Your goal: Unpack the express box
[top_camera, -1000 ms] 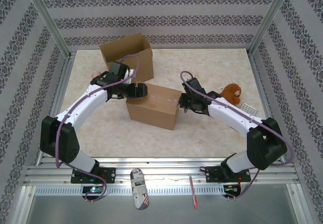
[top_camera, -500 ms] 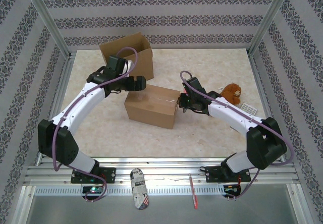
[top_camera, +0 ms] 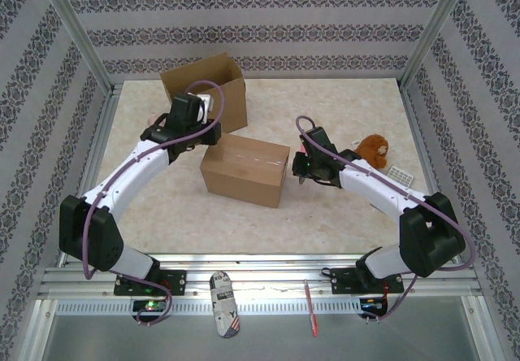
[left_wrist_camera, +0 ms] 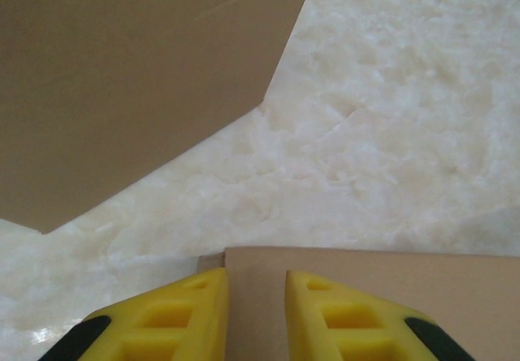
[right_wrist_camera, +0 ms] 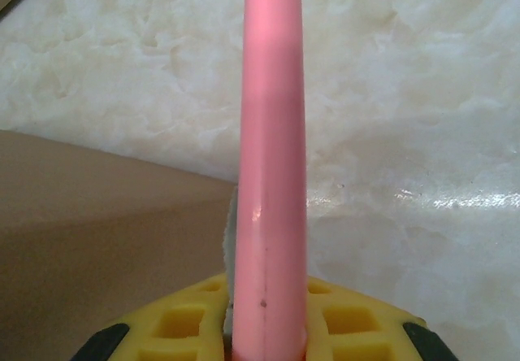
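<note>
Express box point(top_camera: 244, 174) x1, open box point(top_camera: 231, 105) x1; r hand point(top_camera: 301, 171) pinching pink stick point(right_wrist_camera: 272, 133), l hand point(left_wrist_camera: 256, 296) unclear.

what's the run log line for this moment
left gripper: narrowly open over closed box corner | right gripper: shut on pink tool beside box

Robot lab cell, aluminium frame point(top_camera: 77, 32), wallpapered walls point(top_camera: 260, 28)

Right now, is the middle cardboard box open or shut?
Shut. The box has a flat, unbroken top, with no flap raised.
</note>
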### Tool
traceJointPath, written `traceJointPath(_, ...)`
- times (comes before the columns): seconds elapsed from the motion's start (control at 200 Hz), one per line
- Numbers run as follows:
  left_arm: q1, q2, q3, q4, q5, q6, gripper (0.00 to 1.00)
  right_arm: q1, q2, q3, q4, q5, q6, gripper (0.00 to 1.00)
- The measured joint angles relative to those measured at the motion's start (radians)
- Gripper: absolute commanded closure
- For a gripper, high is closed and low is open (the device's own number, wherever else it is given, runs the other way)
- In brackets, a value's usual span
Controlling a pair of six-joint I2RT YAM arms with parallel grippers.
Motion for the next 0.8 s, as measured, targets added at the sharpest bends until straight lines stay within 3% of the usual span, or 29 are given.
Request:
traceJointPath(0.225, -0.005, -0.039, -0.106, 0.112, -0.027, 0.04, 0.59, 0.0, 0.0, -0.001, 0.01, -0.006, 0.0, 1.0)
traceJointPath(0.665, -0.027, -0.051, -0.178, 0.24, -0.074, 0.079, 0.58, 0.0, 0.0, -0.01, 0.027, -0.023, 0.0, 1.0)
traceJointPath(0.804, -0.046, -0.051, -0.212, 0.277, -0.098, 0.091, 0.51, 0.0, -0.001, -0.014, 0.032, -0.029, 0.0, 1.0)
